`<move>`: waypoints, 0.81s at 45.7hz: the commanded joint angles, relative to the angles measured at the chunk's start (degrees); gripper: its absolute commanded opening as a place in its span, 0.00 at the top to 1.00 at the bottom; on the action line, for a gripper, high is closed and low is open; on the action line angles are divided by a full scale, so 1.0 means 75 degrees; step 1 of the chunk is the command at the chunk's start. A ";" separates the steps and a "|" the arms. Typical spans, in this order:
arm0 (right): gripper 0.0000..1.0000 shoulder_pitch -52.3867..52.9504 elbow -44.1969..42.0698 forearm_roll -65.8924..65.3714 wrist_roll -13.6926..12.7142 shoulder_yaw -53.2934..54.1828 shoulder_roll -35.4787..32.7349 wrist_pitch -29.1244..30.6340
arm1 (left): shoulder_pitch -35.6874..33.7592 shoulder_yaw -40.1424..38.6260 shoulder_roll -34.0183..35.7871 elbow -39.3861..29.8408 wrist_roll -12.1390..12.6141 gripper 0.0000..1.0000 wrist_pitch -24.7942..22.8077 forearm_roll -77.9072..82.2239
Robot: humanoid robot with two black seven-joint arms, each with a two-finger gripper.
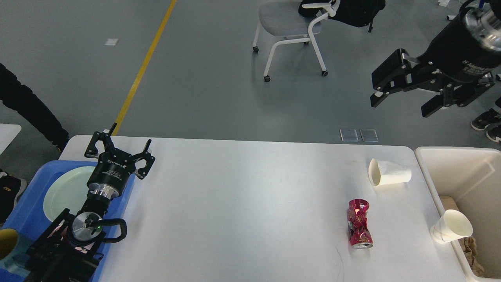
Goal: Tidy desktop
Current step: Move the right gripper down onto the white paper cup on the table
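Desktop [242, 203] fills your view, can [360, 229] and cup [388, 172] lying on its right side | left gripper [117, 147] spread above tray [27, 211] edge | right gripper [403, 100] spread, empty, high beyond desktop

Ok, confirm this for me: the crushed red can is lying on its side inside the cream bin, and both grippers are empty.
Not quite. In the head view the crushed red can lies on its side on the desktop, left of the cream bin, not inside it. The left gripper and the right gripper are both open and empty.
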 commanded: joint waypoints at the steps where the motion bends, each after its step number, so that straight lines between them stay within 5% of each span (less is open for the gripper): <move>1: 0.00 -0.1337 -0.0462 0.0335 -0.0028 0.0095 -0.0256 -0.0534 | 0.0000 0.0000 0.0000 0.0000 0.0000 0.04 0.0000 0.0000; 9: 0.00 -0.3926 -0.1891 0.2103 -0.0052 0.0248 -0.0702 -0.2246 | 0.0000 0.0000 0.0000 0.0000 0.0000 0.04 0.0000 0.0000; 27: 0.00 -0.9412 -0.7000 0.3019 -0.0063 0.3283 -0.0035 -0.2704 | 0.0000 0.0000 0.0000 0.0000 0.0000 0.04 0.0000 0.0000; 37: 0.00 -1.0691 -0.7998 0.3031 -0.0063 0.3951 0.0634 -0.3876 | 0.0000 0.0000 0.0000 0.0000 0.0000 0.04 0.0000 0.0000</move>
